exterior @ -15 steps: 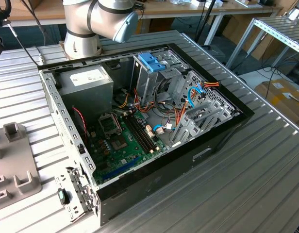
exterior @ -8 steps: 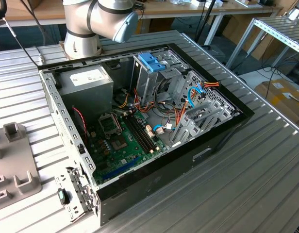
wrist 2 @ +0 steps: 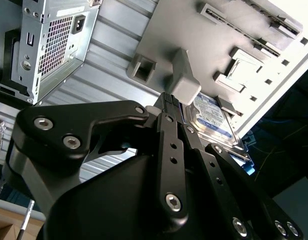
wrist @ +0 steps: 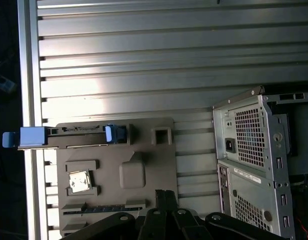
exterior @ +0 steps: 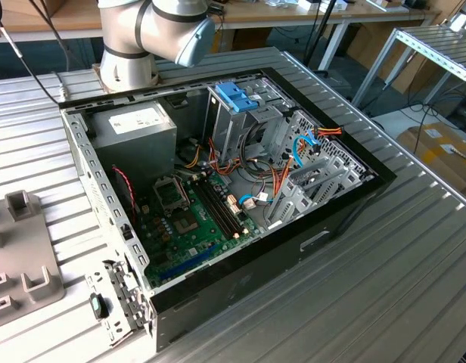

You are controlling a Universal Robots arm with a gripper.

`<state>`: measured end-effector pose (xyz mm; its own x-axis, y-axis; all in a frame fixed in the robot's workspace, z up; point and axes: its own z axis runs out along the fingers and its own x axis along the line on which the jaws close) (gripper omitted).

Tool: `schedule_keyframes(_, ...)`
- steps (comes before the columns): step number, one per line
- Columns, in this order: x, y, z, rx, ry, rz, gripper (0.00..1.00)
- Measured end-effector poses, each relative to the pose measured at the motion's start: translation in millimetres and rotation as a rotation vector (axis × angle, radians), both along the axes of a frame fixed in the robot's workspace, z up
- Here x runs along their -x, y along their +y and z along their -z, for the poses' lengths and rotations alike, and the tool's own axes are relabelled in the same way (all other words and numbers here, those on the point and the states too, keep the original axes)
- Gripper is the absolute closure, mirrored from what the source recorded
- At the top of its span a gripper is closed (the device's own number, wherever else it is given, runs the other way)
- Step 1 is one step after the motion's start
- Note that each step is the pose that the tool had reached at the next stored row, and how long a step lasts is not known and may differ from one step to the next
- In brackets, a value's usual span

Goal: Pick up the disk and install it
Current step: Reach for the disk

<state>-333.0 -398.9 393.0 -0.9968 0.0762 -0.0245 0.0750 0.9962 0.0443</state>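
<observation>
Second wrist view puts us right behind the gripper [wrist 2: 167, 97], and its black fingers are pressed together at the tips with nothing between them. Empty-handed, then.

And there is the disk [wrist 2: 211, 117], white and blue label facing us, standing on edge in a slot of the grey fixture plate [wrist: 106, 155], well apart from the fingertips. A raised block [wrist: 132, 175] on the plate sits between the two.

Over to the first wrist view, looking straight down: the disk is edge-on, a thin bar with light-blue carrier ends, along one edge of the plate. The gripper hangs over the opposite edge, so the disk lies clear across the plate from the fingers. Its long axis runs crosswise to the line from fingers to disk, and points roughly toward the computer case [wrist: 254, 145].

My read: the fingers stand side by side along the disk's length, not across its thin side.

Exterior view shows the open case on the ribbed table [exterior: 414, 302], the plate off at the exterior view's left. The blue latch [exterior: 237, 96] sits atop the drive cage [exterior: 227, 125]. Nothing is installed yet, by the look of it.
</observation>
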Motion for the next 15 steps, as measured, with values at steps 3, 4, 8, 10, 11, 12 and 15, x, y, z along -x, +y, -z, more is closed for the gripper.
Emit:
schedule_keyframes(3, 0.9, 0.0, 0.0, 0.0000, 0.0000, 0.000, 0.89)
schedule_keyframes(4, 1.4, 0.0, 0.1, 0.0000, -0.0001, 0.000, 0.89)
schedule_keyframes(8, 3.2, 0.0, 0.0, 0.0000, 0.0000, 0.000, 0.89)
schedule_keyframes(10, 3.6, 0.0, 0.1, 0.0000, -0.0001, 0.000, 0.89)
schedule_keyframes(11, 3.7, 0.0, 0.1, -0.0001, -0.0001, 0.000, 0.89)
schedule_keyframes(12, 4.4, 0.0, 0.0, 0.0000, 0.0000, 0.000, 0.89)
schedule_keyframes(15, 4.6, 0.0, 0.1, 0.0000, -0.0001, 0.000, 0.89)
